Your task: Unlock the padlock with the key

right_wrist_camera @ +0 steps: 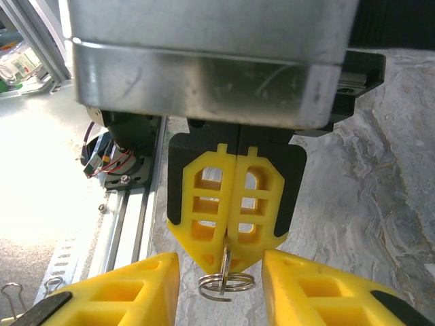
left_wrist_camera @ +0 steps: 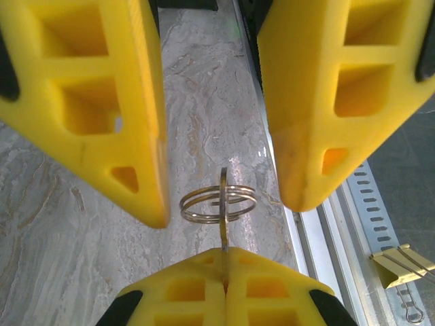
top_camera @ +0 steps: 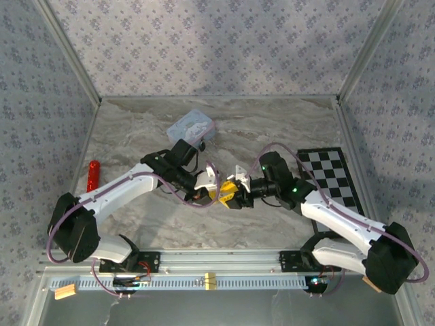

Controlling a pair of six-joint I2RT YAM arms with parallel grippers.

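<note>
2 grippers meet; left gripper (left_wrist_camera: pixel 224 252) clamps what looks like the key (left_wrist_camera: pixel 223 234), its ring (left_wrist_camera: pixel 239 192) between the right gripper's (left_wrist_camera: pixel 229 212) wide-spread fingers (left_wrist_camera: pixel 88 102).

Key (left_wrist_camera: pixel 223 180) ring lies between right gripper's (left_wrist_camera: pixel 228 209) jaws.

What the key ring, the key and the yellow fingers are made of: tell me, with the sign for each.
Key ring: silvery wire, most likely steel, polished; it glints and coils in split loops.
Key: thin blade seen edge-on, grey with a sheen, apparently metal.
Yellow fingers: apparently matte plastic, by the even colour, open ribbed cells and lack of shine.
</note>
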